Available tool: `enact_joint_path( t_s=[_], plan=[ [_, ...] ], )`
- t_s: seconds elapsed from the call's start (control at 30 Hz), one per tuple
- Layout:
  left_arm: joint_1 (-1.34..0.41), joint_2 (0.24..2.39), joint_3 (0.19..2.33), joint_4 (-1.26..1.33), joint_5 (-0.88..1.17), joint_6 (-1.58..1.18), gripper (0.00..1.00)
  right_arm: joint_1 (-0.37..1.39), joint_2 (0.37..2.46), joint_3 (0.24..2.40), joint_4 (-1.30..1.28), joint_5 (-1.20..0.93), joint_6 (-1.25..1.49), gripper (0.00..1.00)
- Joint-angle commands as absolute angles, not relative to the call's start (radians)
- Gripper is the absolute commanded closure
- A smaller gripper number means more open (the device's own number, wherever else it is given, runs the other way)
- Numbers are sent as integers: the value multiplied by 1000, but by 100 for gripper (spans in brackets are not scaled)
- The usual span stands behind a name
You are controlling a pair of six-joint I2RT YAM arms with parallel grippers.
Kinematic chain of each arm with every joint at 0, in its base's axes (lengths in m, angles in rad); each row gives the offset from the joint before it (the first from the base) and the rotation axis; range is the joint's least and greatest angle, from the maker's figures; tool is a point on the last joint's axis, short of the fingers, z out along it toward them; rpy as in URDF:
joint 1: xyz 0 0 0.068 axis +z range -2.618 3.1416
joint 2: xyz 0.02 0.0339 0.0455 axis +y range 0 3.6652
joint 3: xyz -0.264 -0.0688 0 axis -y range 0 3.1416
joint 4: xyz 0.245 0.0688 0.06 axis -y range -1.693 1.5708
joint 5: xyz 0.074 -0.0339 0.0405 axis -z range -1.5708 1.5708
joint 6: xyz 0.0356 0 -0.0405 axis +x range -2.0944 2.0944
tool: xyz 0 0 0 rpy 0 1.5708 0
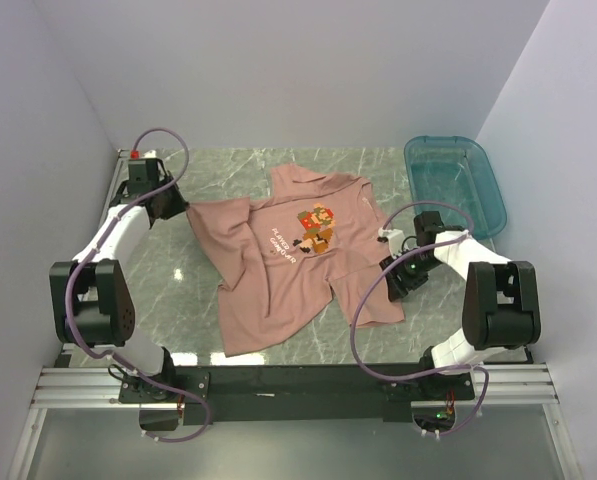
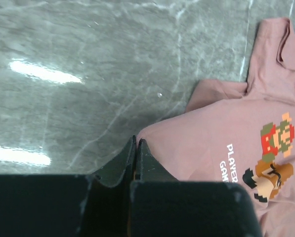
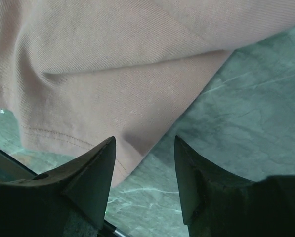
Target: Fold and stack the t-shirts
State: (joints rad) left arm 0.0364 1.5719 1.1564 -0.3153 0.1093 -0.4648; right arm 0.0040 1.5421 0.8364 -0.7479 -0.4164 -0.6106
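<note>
Left hand [image 2: 137, 143] was pressed together at the t-shirt [image 1: 278, 270] edge; any cloth caught was hidden. Right hand [image 3: 144, 139] was spread above a stitched corner.

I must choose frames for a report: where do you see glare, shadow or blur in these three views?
Left wrist view: two bright glare streaks on the grey marbled tabletop; the closed left pincer is dark. Right wrist view: the dusty pink cloth t-shirt is sharp, weave visible; the open right pincer is dark and slightly soft. Top external view: small glare patches by the tabletop's front edge, and soft shadows.
</note>
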Motion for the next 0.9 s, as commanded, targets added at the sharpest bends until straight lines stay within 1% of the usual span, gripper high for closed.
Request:
enact_joint_path(
  t_s=[0.0,0.07,0.1,0.17,0.2,0.23,0.27,0.3,0.33,0.43,0.6,0.87],
  plan=[
    [61,1577,1204,-276,129,-457,100,8,1572,807,-716,-400,-617,45],
    [69,1586,1212,-273,127,-457,100,9,1583,795,-721,-417,-630,49],
    [78,1589,1213,-272,126,-457,100,12,1589,790,-727,-423,-635,55],
    [90,1595,1218,-267,123,-457,100,15,1595,785,-738,-439,-655,62],
    [104,1600,1221,-265,123,-459,100,15,1600,784,-748,-440,-661,74],
    [112,1609,1224,-264,121,-460,100,15,1598,781,-752,-436,-672,81],
    [120,1615,1232,-262,123,-462,100,14,1594,773,-758,-431,-678,86],
    [127,1621,1236,-262,120,-462,100,11,1588,770,-767,-422,-683,97],
    [143,1634,1239,-259,118,-463,100,8,1566,766,-770,-399,-699,100],
    [176,1669,1259,-262,110,-463,100,-43,1510,753,-804,-365,-750,100],
    [236,1749,1311,-268,107,-477,100,-172,1441,732,-863,-243,-863,100],
    [252,1908,1463,-314,92,-477,100,-302,1359,657,-930,-117,-1037,100]
  ],
)
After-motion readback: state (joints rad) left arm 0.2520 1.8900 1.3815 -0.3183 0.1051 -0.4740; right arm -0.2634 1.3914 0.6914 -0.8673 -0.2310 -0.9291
